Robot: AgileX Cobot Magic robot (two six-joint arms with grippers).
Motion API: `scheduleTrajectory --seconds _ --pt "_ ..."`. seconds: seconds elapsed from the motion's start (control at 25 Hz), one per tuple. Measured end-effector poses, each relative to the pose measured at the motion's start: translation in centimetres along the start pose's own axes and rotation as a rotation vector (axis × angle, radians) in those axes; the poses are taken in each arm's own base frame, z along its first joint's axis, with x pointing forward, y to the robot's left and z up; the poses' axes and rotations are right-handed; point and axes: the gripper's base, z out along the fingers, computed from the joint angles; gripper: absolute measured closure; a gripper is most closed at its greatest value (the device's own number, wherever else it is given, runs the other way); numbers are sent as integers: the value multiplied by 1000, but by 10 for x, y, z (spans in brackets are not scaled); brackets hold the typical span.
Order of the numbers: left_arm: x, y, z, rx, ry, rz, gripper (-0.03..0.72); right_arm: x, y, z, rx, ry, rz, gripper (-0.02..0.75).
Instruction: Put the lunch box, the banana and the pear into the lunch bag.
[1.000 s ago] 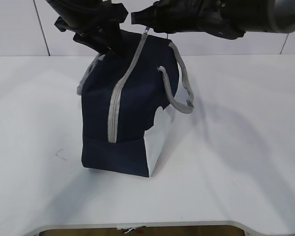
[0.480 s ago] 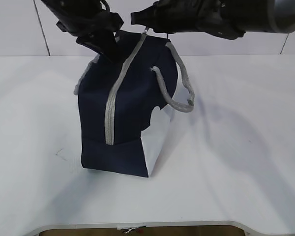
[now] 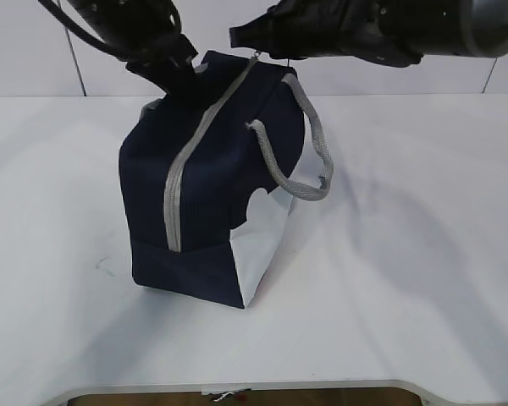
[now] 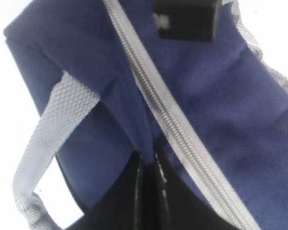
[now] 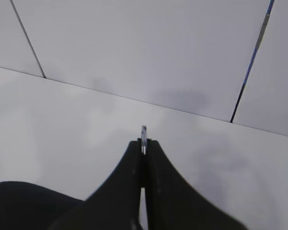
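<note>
Exterior view: a white surface (image 3: pixel 423 279) carries a boxy navy lunch bag (image 3: pixel 207 194), standing nearer the surface's near edge than its far edge and slightly toward the left side, tilted so that its top leans back. A grey zipper (image 3: pixel 182 165) runs up the bag's face to its top; it looks closed along the length that shows. At upper left, the left gripper (image 3: pixel 171 74) presses against the bag's top left corner; in the left wrist view its jaws (image 4: pixel 149 191) are pressed together on a fold of the navy fabric just beside the zipper, with a flat grey strap (image 4: pixel 53 129) to the left. A white lower panel (image 3: pixel 262 245) covers the bag's right side, and a grey rope handle (image 3: pixel 300 156) loops loosely over it. At upper right, the right gripper (image 3: pixel 241 35) reaches in from the right to the zipper's top end. In the right wrist view its jaws are closed on a thin metal pull (image 5: pixel 143 139), seen edge on between the dark fingers (image 5: pixel 158 191).
</note>
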Motion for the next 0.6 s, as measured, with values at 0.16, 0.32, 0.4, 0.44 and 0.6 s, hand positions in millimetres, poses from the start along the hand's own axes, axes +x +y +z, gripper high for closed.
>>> scheduleTrajectory --seconds 0.16,0.32,0.4,0.44,0.6 --pt "1 4 -7 -11 -10 -6 692 0 -4 0 10 1 0 726" --pt "2 10 -16 -28 -32 -15 687 0 -9 1 21 1 28 726" --pt "2 9 -21 -29 -42 -15 690 0 -10 1 22 1 34 726" --pt "2 8 -23 -30 -44 -13 691 0 -12 1 27 2 38 726" --pt "3 6 -29 -28 -42 -8 692 8 -15 7 44 31 83 726"
